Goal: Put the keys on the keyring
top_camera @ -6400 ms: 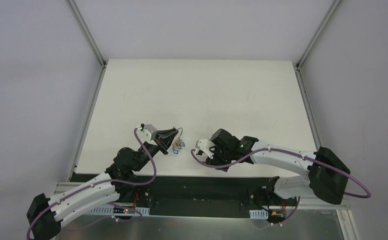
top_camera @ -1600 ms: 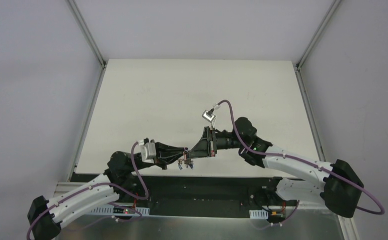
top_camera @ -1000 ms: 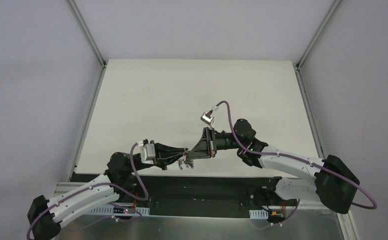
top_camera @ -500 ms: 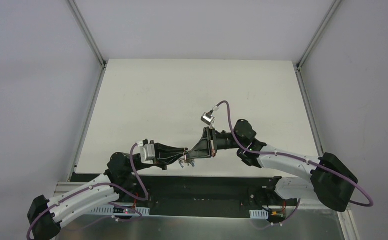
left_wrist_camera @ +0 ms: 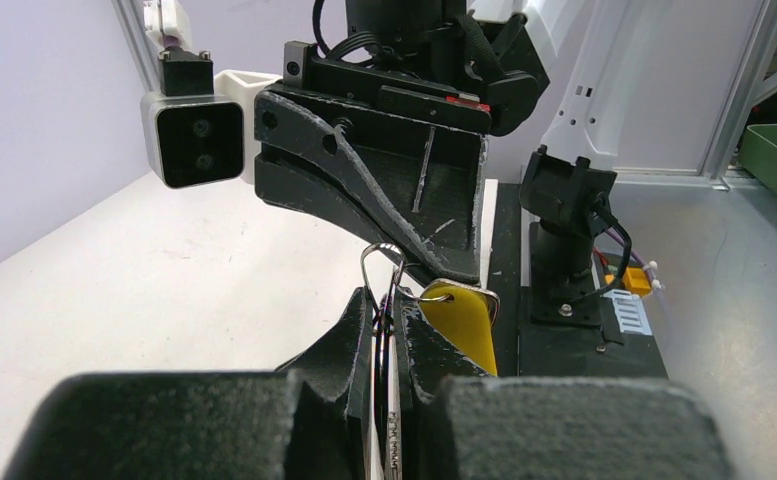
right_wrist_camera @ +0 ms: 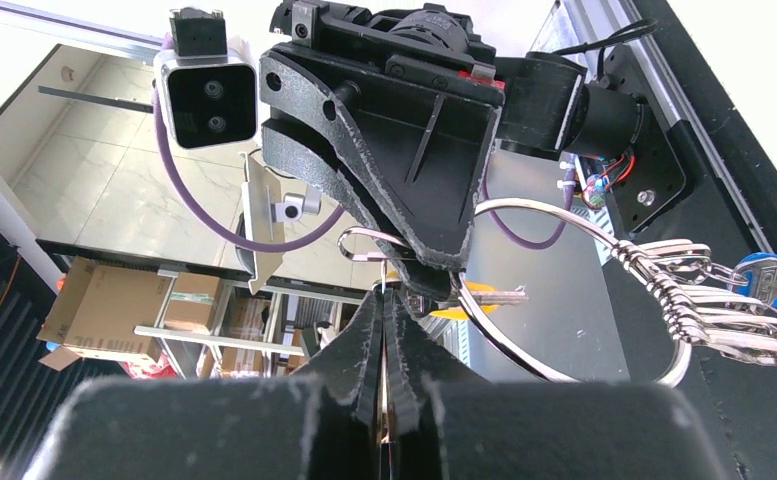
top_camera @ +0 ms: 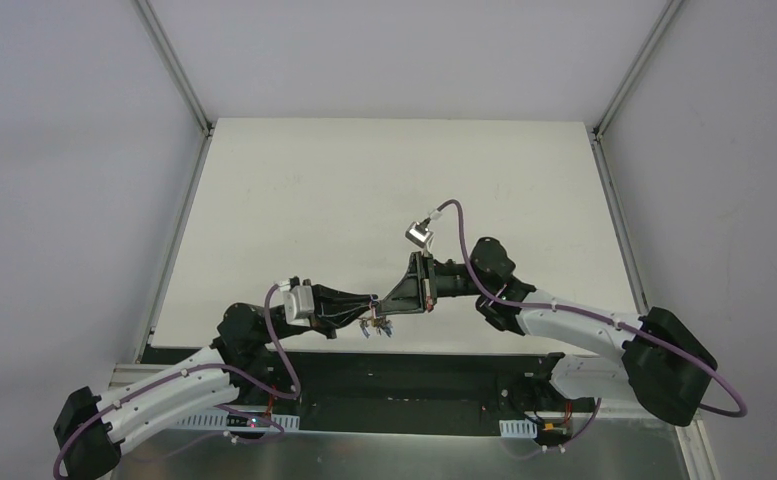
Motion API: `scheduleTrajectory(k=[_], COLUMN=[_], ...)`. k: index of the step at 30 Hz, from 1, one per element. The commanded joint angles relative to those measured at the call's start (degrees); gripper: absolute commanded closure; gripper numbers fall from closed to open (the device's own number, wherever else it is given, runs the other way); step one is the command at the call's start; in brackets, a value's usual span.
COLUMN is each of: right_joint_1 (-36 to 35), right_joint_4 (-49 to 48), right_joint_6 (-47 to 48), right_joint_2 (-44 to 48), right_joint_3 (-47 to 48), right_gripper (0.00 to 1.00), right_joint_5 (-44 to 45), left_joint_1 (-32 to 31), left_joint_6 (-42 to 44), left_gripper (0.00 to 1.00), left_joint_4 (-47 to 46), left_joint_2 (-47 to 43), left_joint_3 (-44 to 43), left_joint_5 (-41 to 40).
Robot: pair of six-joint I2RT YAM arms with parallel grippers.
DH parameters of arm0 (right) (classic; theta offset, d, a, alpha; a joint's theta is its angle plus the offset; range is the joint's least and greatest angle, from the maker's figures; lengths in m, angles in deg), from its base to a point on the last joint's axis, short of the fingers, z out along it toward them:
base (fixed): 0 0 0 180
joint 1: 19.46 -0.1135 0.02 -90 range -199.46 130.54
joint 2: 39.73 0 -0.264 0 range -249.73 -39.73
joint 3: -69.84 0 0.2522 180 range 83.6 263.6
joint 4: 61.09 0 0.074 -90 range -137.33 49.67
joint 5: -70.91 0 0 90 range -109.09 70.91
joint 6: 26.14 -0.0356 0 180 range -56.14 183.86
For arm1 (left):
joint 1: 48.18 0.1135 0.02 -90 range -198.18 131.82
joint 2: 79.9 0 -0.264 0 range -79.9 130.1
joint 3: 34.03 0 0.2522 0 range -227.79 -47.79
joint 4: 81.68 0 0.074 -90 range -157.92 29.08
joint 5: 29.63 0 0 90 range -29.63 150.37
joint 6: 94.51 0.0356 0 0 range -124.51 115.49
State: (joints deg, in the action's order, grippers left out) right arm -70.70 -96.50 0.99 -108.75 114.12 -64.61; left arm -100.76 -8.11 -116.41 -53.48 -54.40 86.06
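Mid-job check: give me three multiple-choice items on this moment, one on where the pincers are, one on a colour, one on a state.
1. Where do the left pincer and the right pincer meet?
A) over the far edge of the table
B) over its near edge, between the arm bases
C) at its right rim

2. What colour is the head cover of the key beside the left pincer's tips?
A) yellow
B) red
C) green

3. How do the left pincer's jaws stand?
A) wide open
B) out of view
C) shut on the wire of the keyring

Answers: 1 B, the top view shows them tip to tip by the near edge. 2 A, the left wrist view shows a yellow cover. 3 C, the left wrist view shows its fingers closed with the thin wire between them.
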Motion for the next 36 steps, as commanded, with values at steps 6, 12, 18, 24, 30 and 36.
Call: scheduleTrajectory(k=[6, 12, 18, 24, 30, 36], right_joint_1=[2.4, 2.5, 2.4, 2.5, 2.7, 3.1], right_joint_4=[-2.2, -6.1, -12.4, -12.1, -6.5, -4.0], right_joint_6=[3.1, 1.5, -1.4, 0.0, 4.5, 5.6], right_joint_2=[1.1, -1.1, -4.1, -3.9, -0.3, 1.7], right_joint_3=[4.8, 5.8, 5.8, 6.1, 7.6, 10.2], right_gripper=[1.00, 1.00, 1.00, 1.00, 1.00, 1.00], right_joint_5=[2.8, 2.8, 3.1, 3.9, 4.9, 4.8], left_joint_1=[-1.5, -1.5, -1.5, -1.5, -1.6, -1.6], left_joint_6=[-0.7, -0.8, -0.9, -1.0, -1.0, -0.9], left_gripper=[1.00, 1.00, 1.00, 1.00, 1.00, 1.00], left_joint_4=[-4.5, -4.4, -4.3, -4.3, -4.3, -4.3], left_joint_2=[0.9, 1.0, 1.1, 1.4, 1.8, 2.4], left_joint_3=[-1.8, -1.9, -2.0, -2.0, -2.2, -2.3], left_joint_5=[6.5, 6.4, 6.2, 6.4, 6.7, 6.8])
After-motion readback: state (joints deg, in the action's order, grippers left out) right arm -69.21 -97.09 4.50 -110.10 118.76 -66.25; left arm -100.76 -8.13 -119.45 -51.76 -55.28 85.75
